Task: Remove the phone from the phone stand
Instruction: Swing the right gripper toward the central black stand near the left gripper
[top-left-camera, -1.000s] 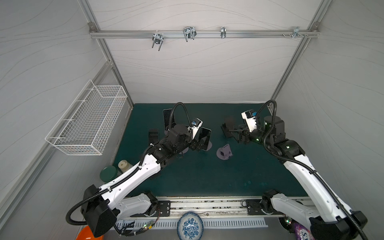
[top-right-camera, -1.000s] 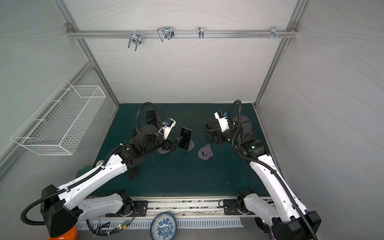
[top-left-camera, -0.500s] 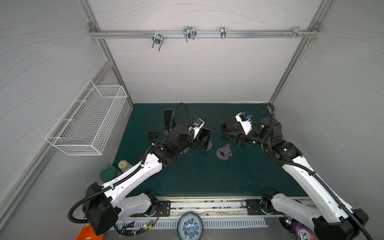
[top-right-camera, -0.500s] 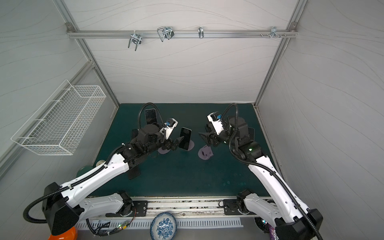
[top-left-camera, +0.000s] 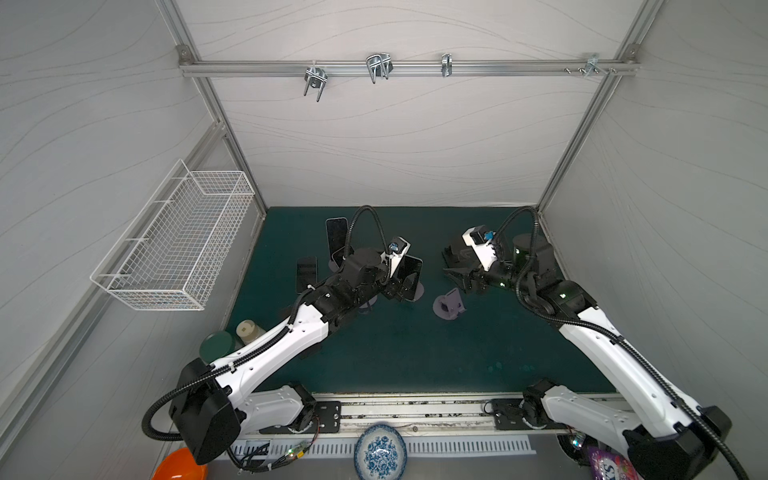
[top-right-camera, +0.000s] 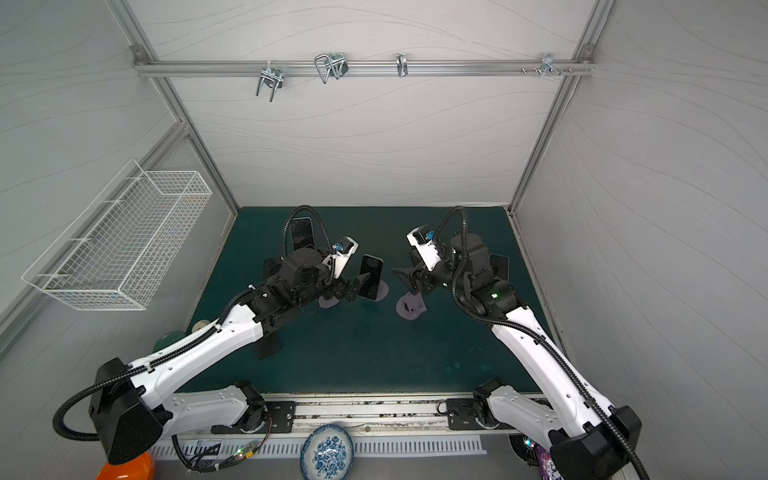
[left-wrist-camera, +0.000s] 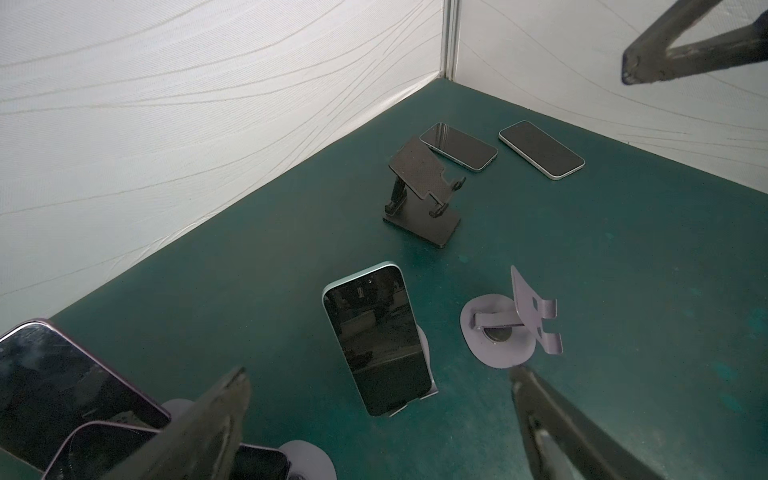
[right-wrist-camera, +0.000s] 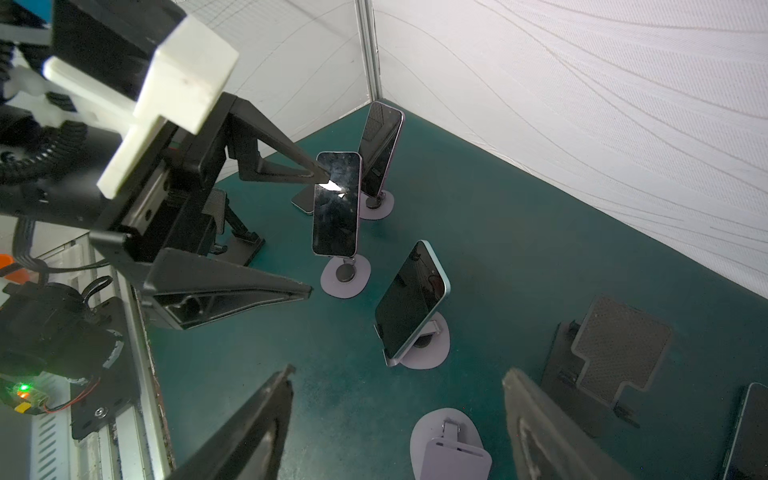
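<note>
My right gripper (top-left-camera: 455, 277) has swung toward the empty stand (top-left-camera: 449, 305), fingers apart. My left gripper (left-wrist-camera: 378, 376) is spread wide, short of the phone (left-wrist-camera: 376, 340). Only the left wrist view shows both flat phones (left-wrist-camera: 457, 146).

Soft, even light off white walls (top-left-camera: 395, 137); faint shadows. Glare spot on a phone (right-wrist-camera: 336, 208) in the right wrist view; near fingers (right-wrist-camera: 249, 428) blurred.

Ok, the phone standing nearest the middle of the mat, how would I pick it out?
Start at the dark green mat and look to its middle, where a phone leans on a round lilac stand, close beside an empty lilac stand. It is the only propped-up phone with a mint-green edge; the propped phone beside it and the next one along have purple edges.
</note>
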